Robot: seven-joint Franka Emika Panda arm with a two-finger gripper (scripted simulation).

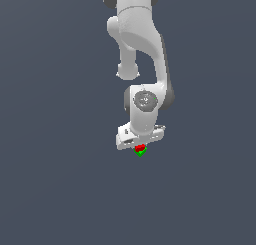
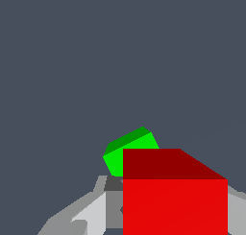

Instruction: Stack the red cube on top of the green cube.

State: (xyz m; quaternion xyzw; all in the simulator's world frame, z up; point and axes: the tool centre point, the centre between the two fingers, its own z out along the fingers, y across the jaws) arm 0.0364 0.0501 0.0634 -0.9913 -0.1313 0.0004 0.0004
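The red cube (image 1: 139, 148) sits between the fingers of my white gripper (image 1: 140, 144), which is shut on it. Directly under it, a sliver of the green cube (image 1: 140, 153) shows, and the two look to be touching or nearly so. In the wrist view the red cube (image 2: 175, 195) fills the near foreground, with a grey finger (image 2: 96, 212) against one side and the other finger at the opposite edge. The green cube (image 2: 129, 151) peeks out from behind and below the red one, turned at an angle to it. Most of the green cube is hidden.
The floor (image 1: 55, 179) is a plain dark grey-blue surface with no other objects in view. The white arm (image 1: 140, 44) comes down from the exterior view's top centre.
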